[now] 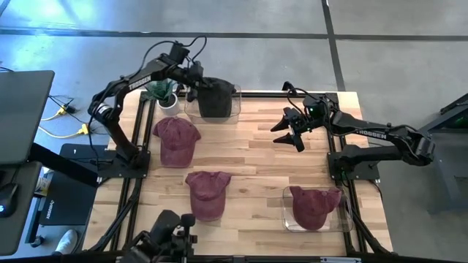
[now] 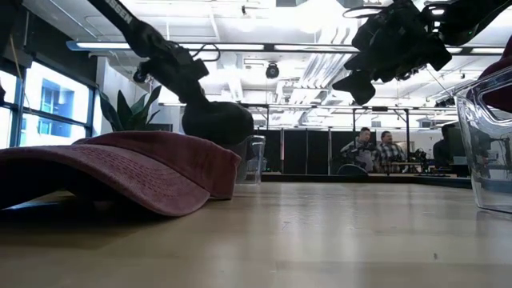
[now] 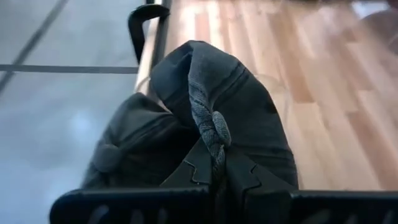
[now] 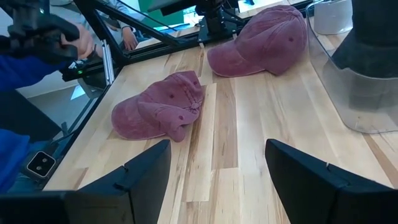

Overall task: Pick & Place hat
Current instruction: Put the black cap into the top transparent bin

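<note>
Left gripper (image 1: 196,82) pinches the dark hat (image 1: 215,97) over a clear bin (image 1: 235,102). Right gripper (image 1: 287,132) hovers spread above the table (image 1: 256,150), holding nothing.

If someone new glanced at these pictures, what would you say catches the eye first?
Probably the dark hat pinched in the left gripper, hanging over the clear bin at the table's far edge. Next, three maroon hats: two on the wood and one in the near right clear bin. The right gripper hovers open above the table.
</note>
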`<state>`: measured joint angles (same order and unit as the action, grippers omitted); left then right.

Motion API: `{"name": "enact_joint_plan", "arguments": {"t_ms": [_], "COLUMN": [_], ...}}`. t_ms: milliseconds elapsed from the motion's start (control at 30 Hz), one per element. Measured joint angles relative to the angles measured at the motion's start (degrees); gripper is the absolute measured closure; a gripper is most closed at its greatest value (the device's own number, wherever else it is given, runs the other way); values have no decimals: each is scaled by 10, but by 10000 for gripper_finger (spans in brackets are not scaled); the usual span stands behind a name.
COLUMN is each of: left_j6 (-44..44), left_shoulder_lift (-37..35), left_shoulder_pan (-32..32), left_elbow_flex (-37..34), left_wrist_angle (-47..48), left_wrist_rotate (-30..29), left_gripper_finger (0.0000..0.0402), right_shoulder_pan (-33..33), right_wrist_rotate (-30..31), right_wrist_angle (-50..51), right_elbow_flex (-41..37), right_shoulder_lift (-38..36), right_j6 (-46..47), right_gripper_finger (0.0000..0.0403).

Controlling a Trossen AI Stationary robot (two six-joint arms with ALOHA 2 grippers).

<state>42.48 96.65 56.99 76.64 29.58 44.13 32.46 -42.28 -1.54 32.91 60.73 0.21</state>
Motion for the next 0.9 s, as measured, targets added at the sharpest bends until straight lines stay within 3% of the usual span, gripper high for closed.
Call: {"name": "enact_joint_plan", "arguments": {"t_ms": [300,533,900], "left_j6": [-116,-130,-145], "left_shoulder_lift": [8,21,30], "left_shoulder_pan": [4,17,20], "left_elbow_flex": [31,40,40], "left_wrist_angle": [6,3,24], "left_wrist_rotate": [16,3,24], "left_gripper_finger": [401,401,401], "right_shoulder_pan": [0,0,0], "right_wrist_rotate": [1,31,30], "right_wrist_angle": [0,0,-6], "right_elbow_flex": [0,0,0], "right_shoulder_lift": [0,0,0], "right_j6": [0,14,14], "right_gripper_finger": [146,146,146]}}
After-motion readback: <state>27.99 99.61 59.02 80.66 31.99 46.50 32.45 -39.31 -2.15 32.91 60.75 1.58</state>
